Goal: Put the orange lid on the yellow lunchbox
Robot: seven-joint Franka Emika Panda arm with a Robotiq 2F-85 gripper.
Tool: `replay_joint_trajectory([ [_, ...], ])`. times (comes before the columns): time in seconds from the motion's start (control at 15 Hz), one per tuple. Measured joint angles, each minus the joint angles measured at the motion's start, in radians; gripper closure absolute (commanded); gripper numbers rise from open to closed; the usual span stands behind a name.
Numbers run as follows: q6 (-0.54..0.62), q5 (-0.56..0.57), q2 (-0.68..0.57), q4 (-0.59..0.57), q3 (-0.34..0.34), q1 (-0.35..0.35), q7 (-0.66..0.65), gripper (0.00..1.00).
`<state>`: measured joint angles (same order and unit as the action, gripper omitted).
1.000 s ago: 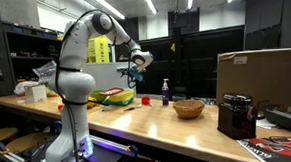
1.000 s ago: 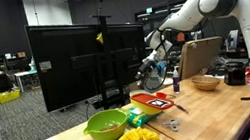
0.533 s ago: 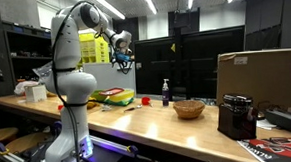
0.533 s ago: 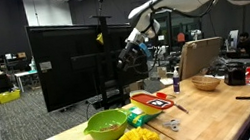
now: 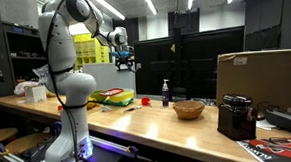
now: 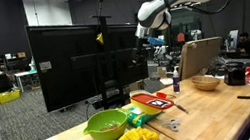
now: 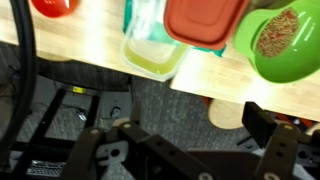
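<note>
Arm position: raised; the gripper [image 5: 125, 62] hangs high above the wooden table [image 5: 152, 118] in both exterior views, well apart from every item on it.

Gripper state, wrist view: the gripper [image 7: 185, 160] enters from the bottom edge; its dark fingers [image 7: 280, 150] stand wide apart; nothing is between them.

Task items, wrist view: the orange lid [image 7: 205, 22] lies flat near the table edge; the yellow lunchbox [image 7: 152, 60] sits just beside it, its top uncovered; the lid's lower corner overlaps the lunchbox in this view; whether the two touch cannot be told.

In an exterior view the orange lid [image 6: 153, 101] lies between a green bowl [image 6: 105, 125] and a tan woven bowl [image 6: 206, 81]; a small dark bottle [image 6: 175, 81] stands near it.

Other items, wrist view: the green bowl [image 7: 285, 45] holds brownish contents; a red object [image 7: 55, 5] is cut off at the top edge.
</note>
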<state>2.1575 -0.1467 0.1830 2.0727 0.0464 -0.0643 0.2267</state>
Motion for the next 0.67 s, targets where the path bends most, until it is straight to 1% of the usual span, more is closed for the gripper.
replay_joint_trajectory([
  [0.2,-0.009,0.132,0.098,0.143,-0.012,0.050,-0.125,0.00],
  [0.4,-0.060,0.236,0.219,0.298,-0.029,0.109,-0.237,0.00],
  [0.47,-0.093,0.253,0.259,0.346,-0.037,0.130,-0.263,0.00],
  [0.53,-0.127,0.235,0.293,0.390,-0.056,0.138,-0.257,0.00],
  [0.67,-0.147,0.208,0.337,0.454,-0.088,0.136,-0.238,0.00],
])
